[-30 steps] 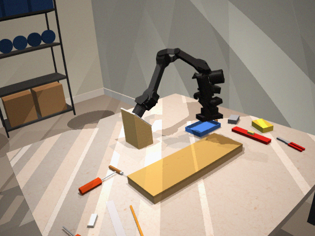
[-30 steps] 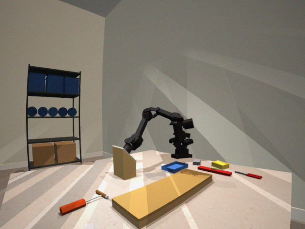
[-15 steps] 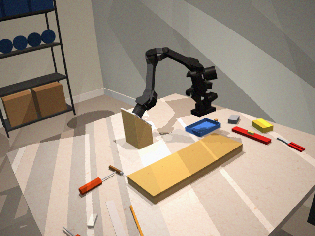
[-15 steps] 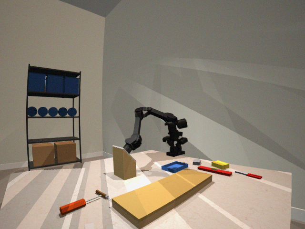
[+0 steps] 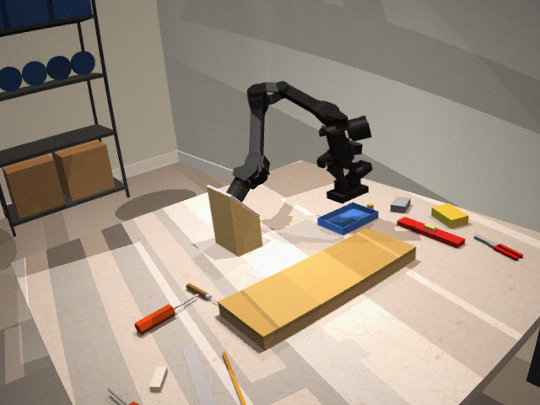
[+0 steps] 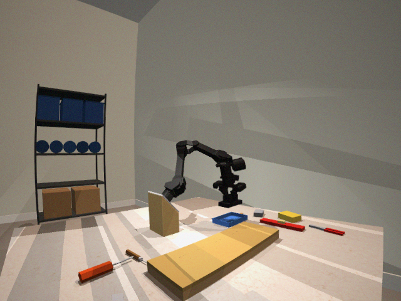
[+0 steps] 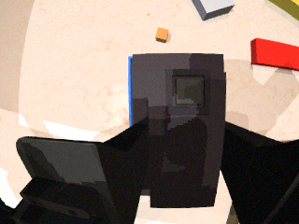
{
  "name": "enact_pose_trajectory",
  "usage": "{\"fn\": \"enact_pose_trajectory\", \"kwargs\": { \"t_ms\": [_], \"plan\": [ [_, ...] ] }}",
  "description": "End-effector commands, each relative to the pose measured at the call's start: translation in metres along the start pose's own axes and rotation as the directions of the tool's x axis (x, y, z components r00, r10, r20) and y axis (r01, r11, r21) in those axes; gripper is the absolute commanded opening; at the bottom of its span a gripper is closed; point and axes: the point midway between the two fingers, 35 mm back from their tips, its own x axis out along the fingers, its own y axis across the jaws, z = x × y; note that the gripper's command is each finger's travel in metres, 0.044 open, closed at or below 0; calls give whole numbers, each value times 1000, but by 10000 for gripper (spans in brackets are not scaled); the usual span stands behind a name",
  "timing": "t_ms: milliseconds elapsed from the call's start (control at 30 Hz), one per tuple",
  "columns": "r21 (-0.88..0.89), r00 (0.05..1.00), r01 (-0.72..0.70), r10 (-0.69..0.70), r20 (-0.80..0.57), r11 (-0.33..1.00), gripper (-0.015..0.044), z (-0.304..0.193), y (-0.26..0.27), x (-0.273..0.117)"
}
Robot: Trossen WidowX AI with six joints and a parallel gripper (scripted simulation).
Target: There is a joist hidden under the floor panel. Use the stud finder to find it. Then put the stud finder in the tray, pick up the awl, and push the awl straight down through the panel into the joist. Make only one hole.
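My gripper [image 5: 348, 177] [image 6: 230, 195] [image 7: 179, 122] is shut on the dark stud finder [image 5: 348, 192] [image 6: 230, 203] [image 7: 182, 159], which is level, with its small square window facing the wrist camera. They hang above the blue tray [image 5: 331, 229] [image 6: 222, 224] [image 7: 130, 89]; in the wrist view the stud finder covers nearly all of the tray. The yellow-tan floor panel [image 5: 318, 278] [image 6: 214, 254] lies in front of the tray. The joist is hidden. The awl [image 5: 197, 290] [image 6: 133, 254], with a brown handle, lies by the panel's left end, its tip close to the panel.
An orange screwdriver [image 5: 154, 319] [image 6: 96, 271] lies beside the awl. A tall tan block [image 5: 235, 226] [image 6: 163, 215] stands before the arm's base. Right of the tray are a grey block [image 5: 400, 204], a red level [image 5: 429, 232], a yellow block [image 5: 450, 215] and red-handled pliers [image 5: 505, 251].
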Motion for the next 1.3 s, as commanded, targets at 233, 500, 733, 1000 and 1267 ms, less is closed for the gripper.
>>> {"fn": "enact_pose_trajectory", "kwargs": {
  "t_ms": [233,500,733,1000,1267],
  "plan": [
    [-1,1000,2,-2,-5,1000,0,-5,-3,17],
    [-1,1000,2,-2,-5,1000,0,-8,-3,30],
    [-1,1000,3,-3,-3,1000,0,-11,-3,40],
    [0,1000,3,-3,0,1000,0,-14,-1,52],
    [2,1000,4,-4,6,1000,0,-17,1,64]
  ]
}}
